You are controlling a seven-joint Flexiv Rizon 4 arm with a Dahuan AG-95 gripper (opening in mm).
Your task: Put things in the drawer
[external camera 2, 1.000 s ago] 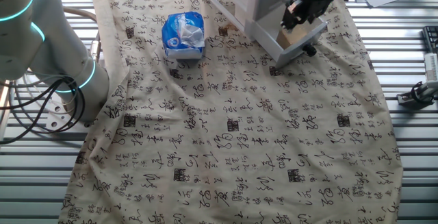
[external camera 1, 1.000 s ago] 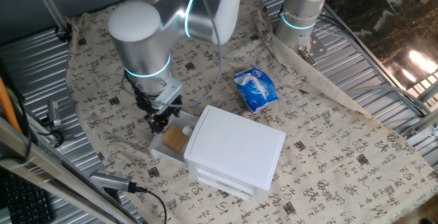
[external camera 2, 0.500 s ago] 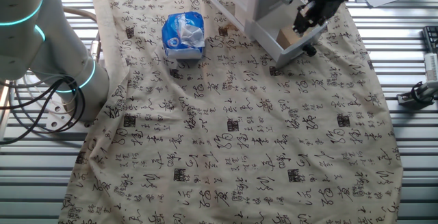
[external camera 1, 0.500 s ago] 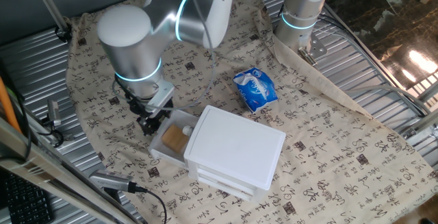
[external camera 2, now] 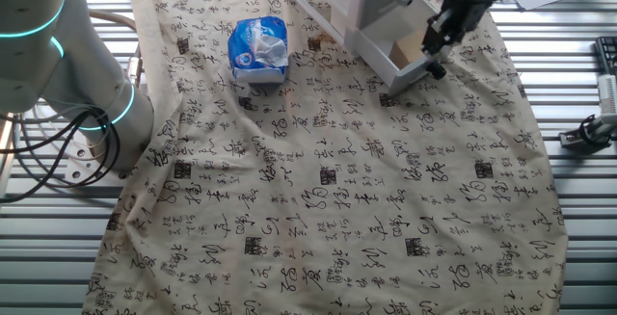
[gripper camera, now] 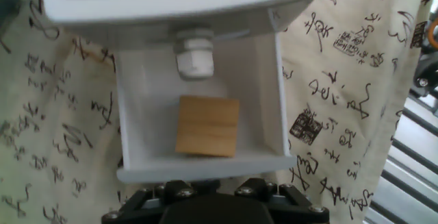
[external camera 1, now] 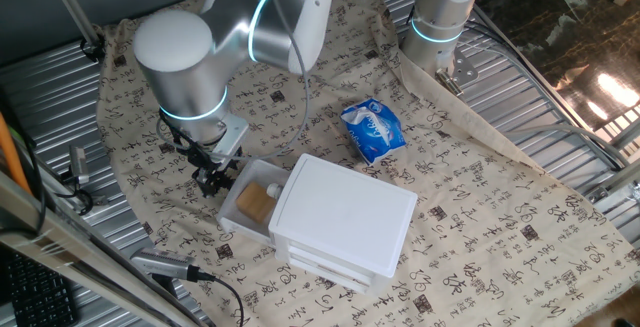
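Patterned cloth (external camera 1: 480,182) bears open drawer (gripper camera: 274,114) holding wooden block (gripper camera: 207,126); end effector (external camera 1: 212,179) state unclear.

Light-brown wooden block (gripper camera: 207,126) lying flat inside pulled-out white lower drawer (gripper camera: 135,159), near its front wall

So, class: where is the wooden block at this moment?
The wooden block lies inside the open lower drawer, near its front wall, with a white cylindrical piece behind it. In the hand view the gripper is just outside the drawer's front.
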